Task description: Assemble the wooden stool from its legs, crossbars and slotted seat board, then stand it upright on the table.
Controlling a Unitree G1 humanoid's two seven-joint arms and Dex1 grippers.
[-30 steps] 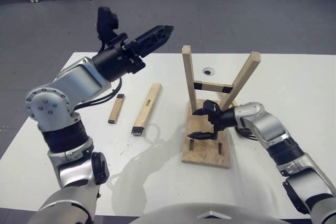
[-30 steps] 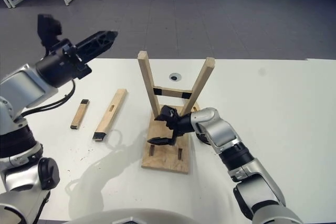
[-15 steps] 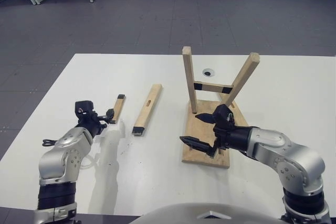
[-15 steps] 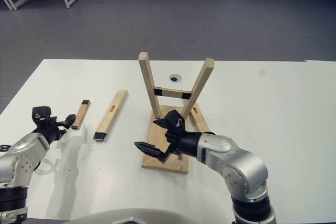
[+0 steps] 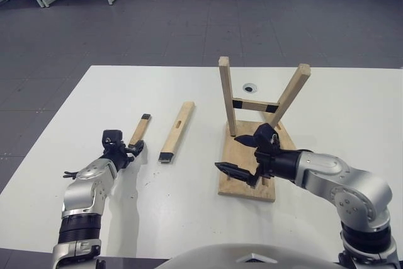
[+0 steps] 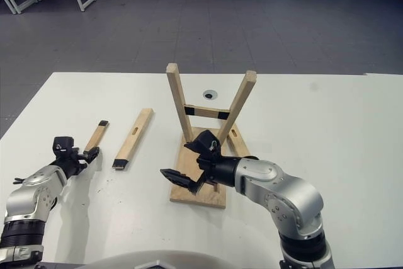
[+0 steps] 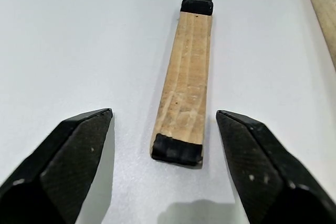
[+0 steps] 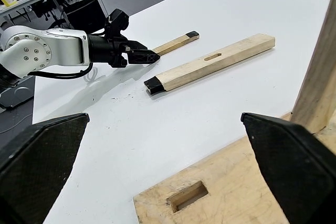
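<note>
Left claw point(image 7: 164, 113): wide apart, empty, with a fingertip on each side of the short crossbar's point(image 7: 185, 77) near end, not touching it. It's by the desk's point(image 5: 189, 209) left edge.
Right claw point(image 5: 228, 155): spread wide, holding nothing, over the seat board's point(image 5: 247, 187) left edge.
Seat board: flat mid-desk, two legs point(image 5: 225, 96) slotted in.

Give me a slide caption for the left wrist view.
Open left hand set either side of a black-tipped crossbar lying flat on the white table.

I am wearing smooth silver-grey shells on my left arm point(image 5: 85, 187) and right arm point(image 5: 343, 177), black at the joints. A thin black cable point(image 5: 69, 173) is looping by the left wrist. My left gripper point(image 5: 135, 148) and right gripper point(image 5: 229, 155) are showing matte black wedge-shaped fingers.
</note>
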